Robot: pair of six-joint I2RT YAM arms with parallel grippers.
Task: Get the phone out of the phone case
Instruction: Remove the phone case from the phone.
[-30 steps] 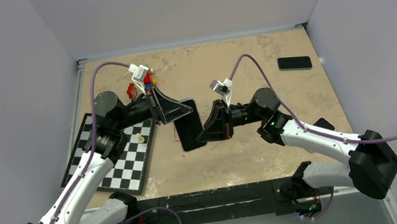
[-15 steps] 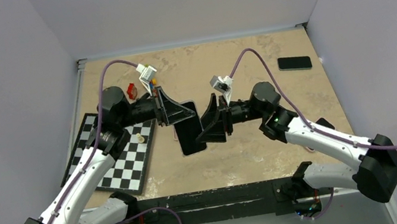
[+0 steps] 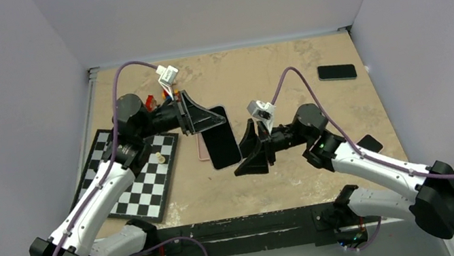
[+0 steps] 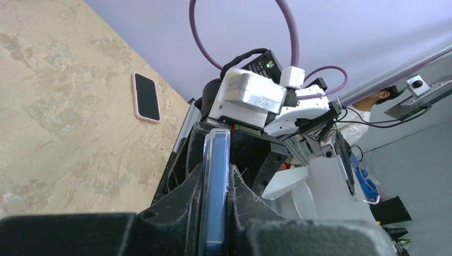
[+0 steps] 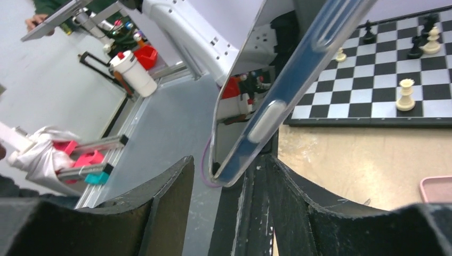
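the left gripper (image 3: 208,118) is clamped on the 12 o'clock end of the phone (image 3: 221,145), which sits in its clear case (image 5: 277,104) and is held near the table's middle. the right gripper (image 3: 247,156) has its jaws apart at the phone's 4 o'clock corner, gripping nothing. a chessboard (image 3: 140,183) lies at 9 o'clock and a second phone (image 3: 337,71) at 2 o'clock.

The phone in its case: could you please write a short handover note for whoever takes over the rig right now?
Left gripper: shut on the phone case, holding it in the air by its far end.
Right gripper: open, the case's near corner in the gap between its jaws, ungripped.
Done: cased phone lifted.
To do: the phone is not yet out; regrip and peel the case off.
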